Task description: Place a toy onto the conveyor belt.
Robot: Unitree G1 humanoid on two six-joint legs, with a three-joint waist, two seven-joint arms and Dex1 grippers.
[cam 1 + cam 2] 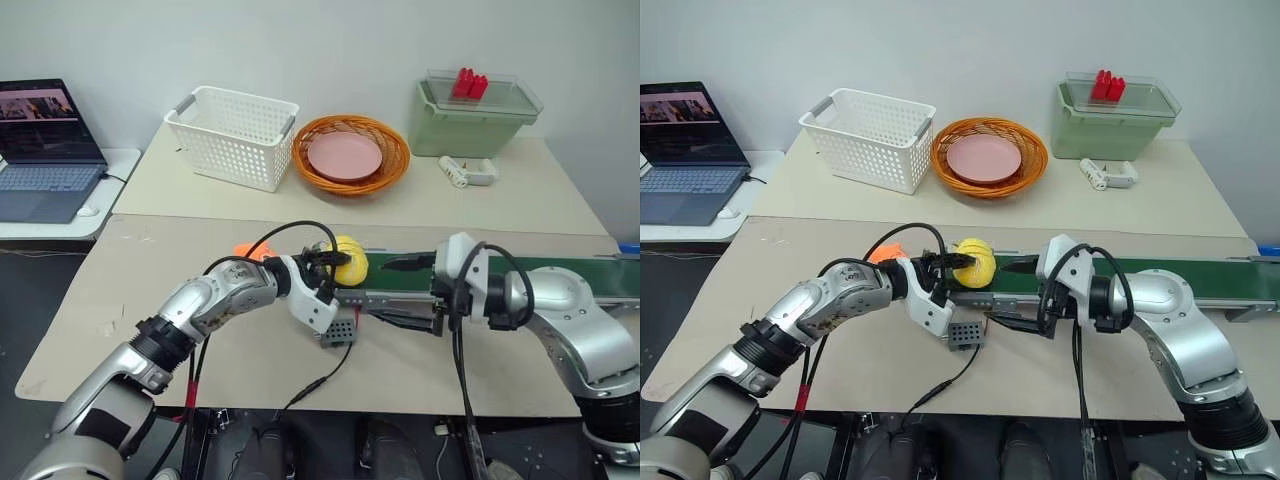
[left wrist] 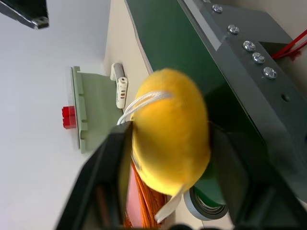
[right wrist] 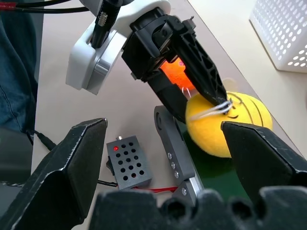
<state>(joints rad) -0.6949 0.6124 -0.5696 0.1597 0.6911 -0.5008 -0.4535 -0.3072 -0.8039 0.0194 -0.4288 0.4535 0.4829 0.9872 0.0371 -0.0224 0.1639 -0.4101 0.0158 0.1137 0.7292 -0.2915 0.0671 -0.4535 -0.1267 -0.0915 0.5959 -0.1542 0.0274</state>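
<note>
Beige table (image 1: 420, 365) carries the conveyor belt (image 1: 560, 272); at its nine-o'clock end, left tool (image 1: 335, 268) brackets the toy (image 1: 349, 259), fingers spread; right tool (image 1: 410, 292) wide.

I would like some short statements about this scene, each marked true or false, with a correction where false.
1. The rounded yellow plush toy sits at the end of the long dark green conveyor belt. True.
2. The left gripper has its fingers on either side of the toy. True.
3. The right gripper is shut on the toy. False: its jaws stand open, holding nothing.
4. The pink plate lies in the white plastic basket. False: it lies in the orange woven basket.
5. The open laptop is on the robot's left. True.
</note>
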